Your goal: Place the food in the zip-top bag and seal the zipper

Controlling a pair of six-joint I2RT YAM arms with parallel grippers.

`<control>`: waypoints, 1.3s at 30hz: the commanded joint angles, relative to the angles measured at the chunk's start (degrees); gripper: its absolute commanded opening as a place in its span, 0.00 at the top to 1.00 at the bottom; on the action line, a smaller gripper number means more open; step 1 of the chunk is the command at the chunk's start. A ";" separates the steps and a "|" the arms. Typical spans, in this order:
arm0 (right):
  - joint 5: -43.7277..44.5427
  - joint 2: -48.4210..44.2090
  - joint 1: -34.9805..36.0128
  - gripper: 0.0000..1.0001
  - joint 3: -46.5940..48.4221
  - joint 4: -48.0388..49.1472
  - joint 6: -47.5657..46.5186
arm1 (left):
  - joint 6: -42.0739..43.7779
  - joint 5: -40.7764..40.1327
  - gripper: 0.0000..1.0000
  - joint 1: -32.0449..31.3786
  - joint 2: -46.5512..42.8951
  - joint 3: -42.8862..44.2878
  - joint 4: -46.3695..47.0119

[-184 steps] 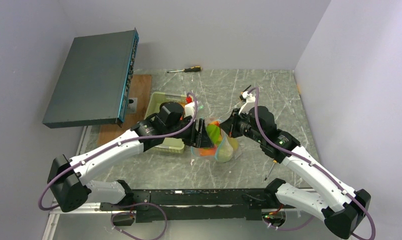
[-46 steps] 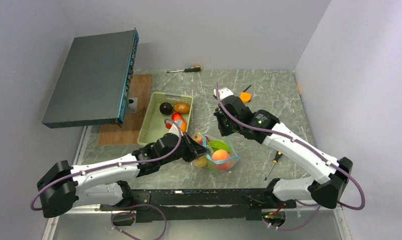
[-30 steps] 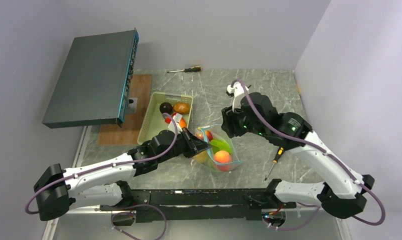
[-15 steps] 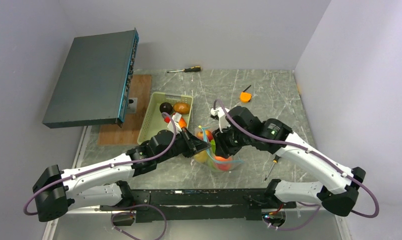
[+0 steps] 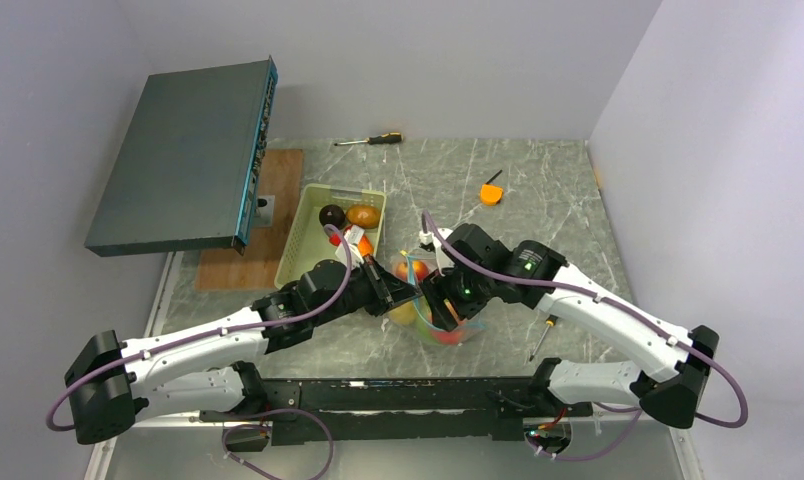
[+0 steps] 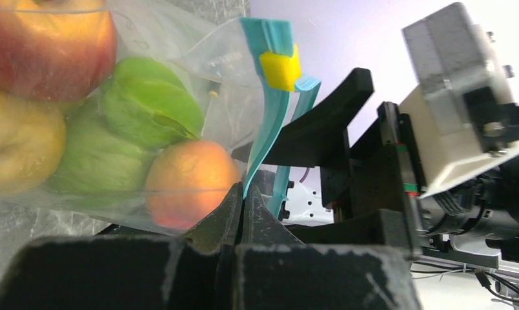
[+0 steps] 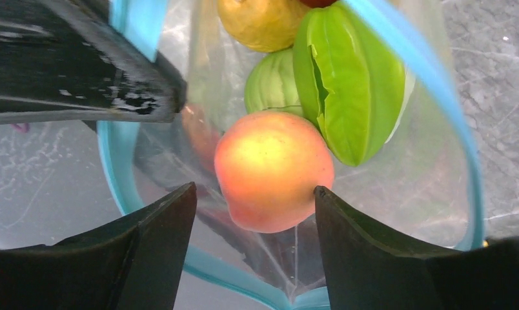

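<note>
Spreading out around the arms, the grey marbled table (image 5: 578, 180) lies bare toward its right and far sides, with walls on three edges and a dark flat metal box (image 5: 183, 155) leaning over its left. The pale green rectangular plastic tray (image 5: 308, 240) shows a dark purple fruit (image 5: 331, 215) and a brown one (image 5: 363, 214); the left arm hides its near end. Just right of it the clear floppy zip-top bag (image 6: 205, 58) is mostly covered from above by the right gripper (image 7: 250, 194). Its jaws stand apart over the bag's mouth, above an orange-pink peach (image 7: 273, 169) and a green star fruit (image 7: 350, 81). The left gripper (image 6: 241, 206) is clamped on the teal-blue zipper strip (image 6: 270, 123).
</note>
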 commanded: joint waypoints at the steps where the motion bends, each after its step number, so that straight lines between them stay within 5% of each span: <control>1: 3.19 0.47 0.44 0.27 -2.11 -1.03 -0.17 | 0.52 0.75 1.00 -0.15 -1.00 1.13 2.91; 6: 6.35 1.66 1.33 0.19 -2.71 -0.61 0.54 | 0.50 0.75 1.00 -0.15 -0.45 1.27 3.04; 12: 13.08 3.24 2.33 0.21 -2.61 0.01 2.39 | 0.48 0.75 1.00 -0.15 -0.28 1.38 2.82; 15: 15.42 2.88 3.15 0.34 -2.31 0.65 2.81 | 0.39 0.75 1.00 -0.15 -0.21 1.46 2.57; 22: 11.71 -2.03 3.53 0.86 1.13 6.42 4.27 | 0.17 0.75 1.00 -0.15 -0.27 1.51 3.09; 26: 12.78 -1.65 3.59 0.99 1.09 9.72 8.08 | -0.04 0.75 1.00 -0.15 -0.69 1.12 3.43; 29: 15.71 -1.76 3.55 1.00 -1.24 14.55 10.76 | -0.53 0.75 1.00 -0.19 -0.90 0.53 4.18; 32: 17.02 -1.87 3.48 0.89 -5.34 22.21 12.64 | -0.96 1.15 1.00 -0.24 -0.78 0.07 5.06; 36: 15.81 -0.81 3.49 0.41 -5.68 26.20 13.42 | -1.14 1.63 1.00 -0.39 -0.73 0.01 5.02; 39: 15.72 -1.00 3.53 0.22 -4.00 24.08 11.56 | -1.15 1.46 1.00 -0.50 -1.11 -0.57 5.41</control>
